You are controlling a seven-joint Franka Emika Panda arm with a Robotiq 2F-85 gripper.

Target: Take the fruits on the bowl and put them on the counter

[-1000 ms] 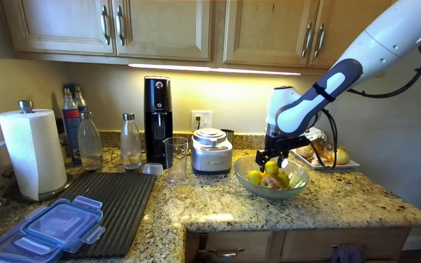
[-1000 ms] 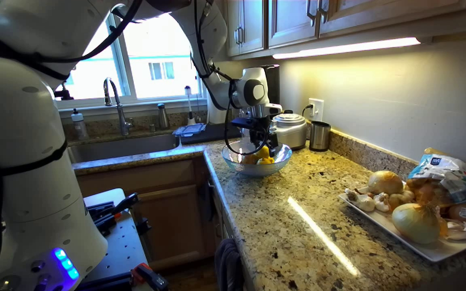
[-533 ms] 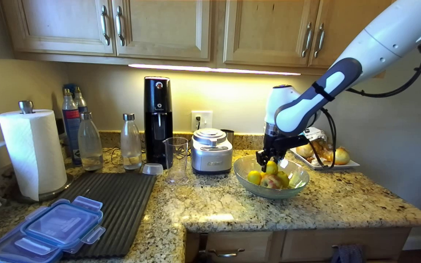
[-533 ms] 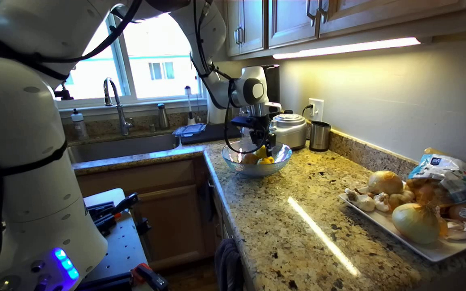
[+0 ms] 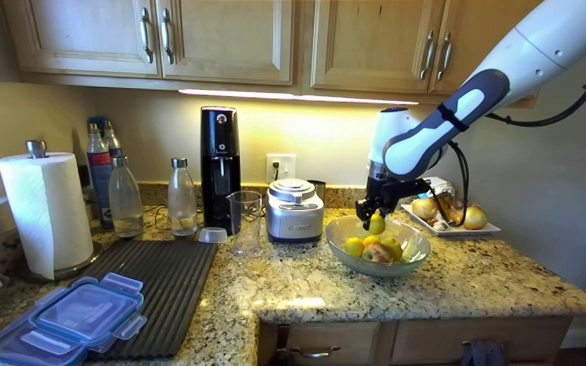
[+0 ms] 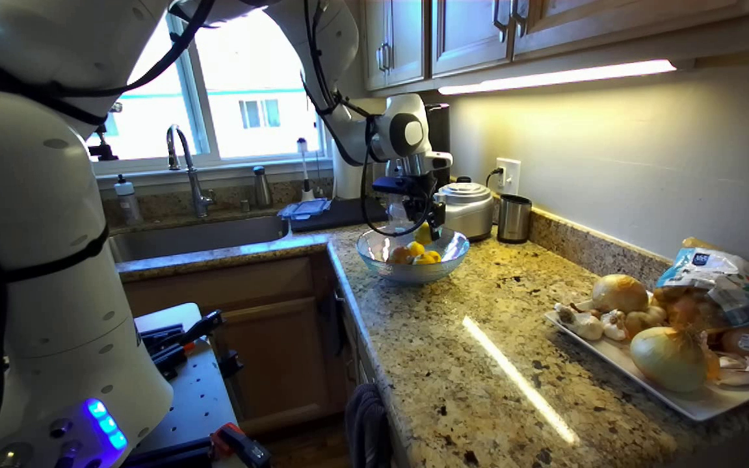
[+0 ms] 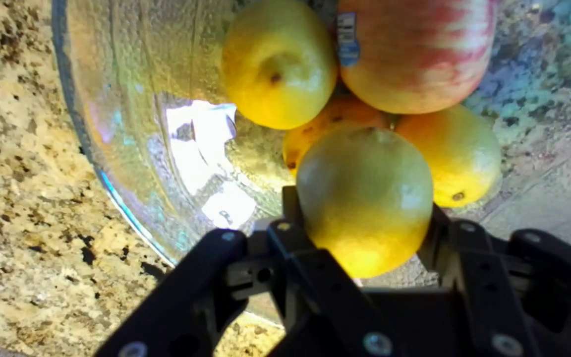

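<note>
In the wrist view a round yellow-green fruit [image 7: 365,198] sits between the black fingers [image 7: 293,210], one pressed to each side. My gripper [image 5: 373,219] is shut on this fruit and hangs over the glass bowl [image 5: 417,251], the fruit lifted clear of the pile. Inside the bowl lie another yellow fruit [image 7: 275,69], a yellow-orange one [image 7: 456,158], an orange one [image 7: 335,119] partly covered by the held fruit, and a reddish apple [image 7: 414,59]. The bowl rests on the speckled granite counter [image 5: 318,277], which extends to both sides of it.
A silver food processor [image 5: 295,218] stands close beside the bowl, with a steel cup [image 6: 514,220] behind it. A white plate [image 6: 693,411] of onions and garlic lies farther along the counter. A clear pitcher [image 5: 246,223] and a dark ribbed mat [image 5: 166,305] are on the processor's far side.
The jaws have closed from wide open onto the top fruit. Gripper and fruit have risen off the pile, uncovering the orange fruit below; the other fruits and the bowl stay put.
</note>
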